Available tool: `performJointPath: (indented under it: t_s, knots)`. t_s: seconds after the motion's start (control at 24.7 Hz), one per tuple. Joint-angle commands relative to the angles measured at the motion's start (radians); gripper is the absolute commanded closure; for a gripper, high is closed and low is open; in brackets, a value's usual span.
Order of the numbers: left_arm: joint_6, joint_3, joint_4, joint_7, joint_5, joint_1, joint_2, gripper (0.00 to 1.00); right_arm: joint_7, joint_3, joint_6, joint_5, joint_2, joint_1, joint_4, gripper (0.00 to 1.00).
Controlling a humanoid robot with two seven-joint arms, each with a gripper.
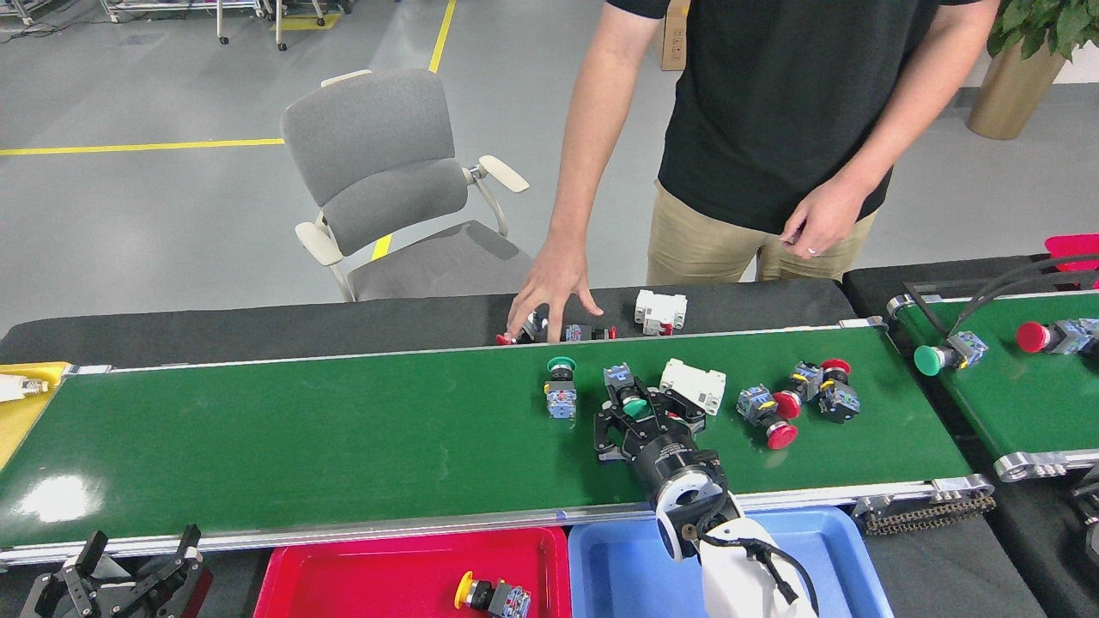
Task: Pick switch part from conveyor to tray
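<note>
Our right gripper (637,414) is spread around the green-capped push-button switch part (627,393) on the long dark-green conveyor belt (300,438), not yet pinching. The white plastic breaker block (692,384) sits just beside it; we could snag it or knock the switch away.

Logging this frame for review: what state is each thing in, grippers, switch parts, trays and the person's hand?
right gripper: open, fingers either side of the green-button switch on the conveyor.
left gripper: open, idle below the belt.
second green-button switch: standing on the belt.
white breaker: lying on the belt.
red tray: holds one yellow-button switch.
blue tray: no part visible inside.
person's hand: touching parts behind the belt.
</note>
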Motion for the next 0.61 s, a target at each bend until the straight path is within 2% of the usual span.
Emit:
performJointPath:
  t_s: [0.0, 0.04, 0.08, 0.12, 0.16, 0.2, 0.28, 0.45, 0.53, 0.57]
  knots:
    - [0.004, 0.006, -0.013, 0.004, -0.001, -0.002, 0.004, 0.00, -0.002, -0.001, -0.260, -0.002, -0.035, 0.044, -0.114, 0.91]
    - [0.004, 0.006, -0.011, 0.004, -0.001, -0.002, 0.004, 0.00, 0.001, -0.001, -0.383, -0.002, -0.052, 0.076, -0.155, 0.91]
    - [0.004, 0.005, -0.011, 0.004, -0.001, -0.002, 0.005, 0.00, 0.003, -0.001, -0.505, -0.002, -0.056, 0.107, -0.186, 0.85]
    - [0.004, 0.003, -0.011, 0.002, -0.001, -0.001, 0.005, 0.00, 0.006, -0.001, -0.570, 0.000, -0.056, 0.119, -0.195, 0.73]
    - [0.002, -0.002, -0.014, 0.002, -0.001, -0.001, 0.007, 0.00, 0.013, -0.001, -0.639, 0.009, -0.058, 0.133, -0.197, 0.31]
    - [0.001, -0.005, -0.017, 0.002, -0.002, -0.007, 0.010, 0.00, 0.024, 0.008, -0.663, 0.014, -0.053, 0.136, -0.195, 0.00]
    - [-0.001, -0.031, -0.028, 0.002, -0.002, -0.019, 0.010, 0.00, 0.033, 0.050, -0.665, 0.014, -0.055, 0.134, -0.192, 0.00]
    - [0.007, -0.175, -0.068, -0.004, -0.002, -0.067, 0.010, 0.00, 0.038, 0.041, -0.642, 0.001, -0.041, 0.139, -0.204, 0.00]
    - [0.013, -0.241, -0.080, -0.008, -0.004, -0.088, 0.010, 0.00, 0.035, -0.028, -0.591, -0.009, -0.040, 0.150, -0.218, 0.00]
    - [0.016, -0.279, -0.082, -0.028, -0.004, -0.101, 0.007, 0.00, 0.033, -0.114, -0.507, -0.019, -0.037, 0.197, -0.237, 0.01]
